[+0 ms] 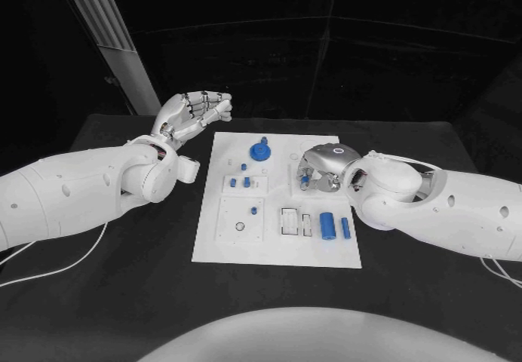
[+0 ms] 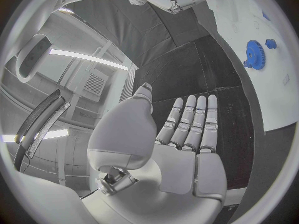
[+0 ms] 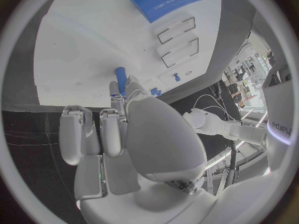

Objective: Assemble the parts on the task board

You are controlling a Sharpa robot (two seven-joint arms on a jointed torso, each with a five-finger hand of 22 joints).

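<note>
Head view: my left robot hand hangs raised beyond the far left corner of the task board, fingers loosely curled, nothing in it. My right robot hand sits low over the board's right edge. Right wrist view: its thumb and a finger pinch a small blue part above the white plate. On the black desk, the board carries a blue gear at its far end and two blue cylinders near its right edge
</note>
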